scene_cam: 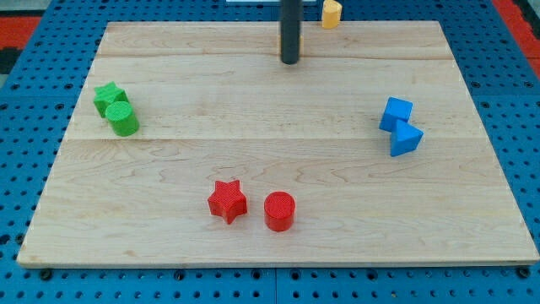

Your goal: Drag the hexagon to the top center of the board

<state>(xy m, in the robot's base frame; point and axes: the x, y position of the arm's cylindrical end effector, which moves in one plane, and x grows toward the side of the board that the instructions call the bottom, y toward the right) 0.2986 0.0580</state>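
Observation:
My tip (289, 61) rests on the wooden board (253, 143) near the top centre. A yellow-orange block (332, 13), whose shape I cannot make out, sits at the view's top just beyond the board's top edge, up and to the right of the tip and apart from it. A thin yellow-orange sliver (302, 42) shows at the rod's right edge; the rod hides the rest of it.
A green star (108, 95) and a green cylinder (123, 118) touch at the left. A blue cube (396, 112) and a blue triangle (406, 138) touch at the right. A red star (227, 200) and a red cylinder (279, 211) sit near the bottom centre.

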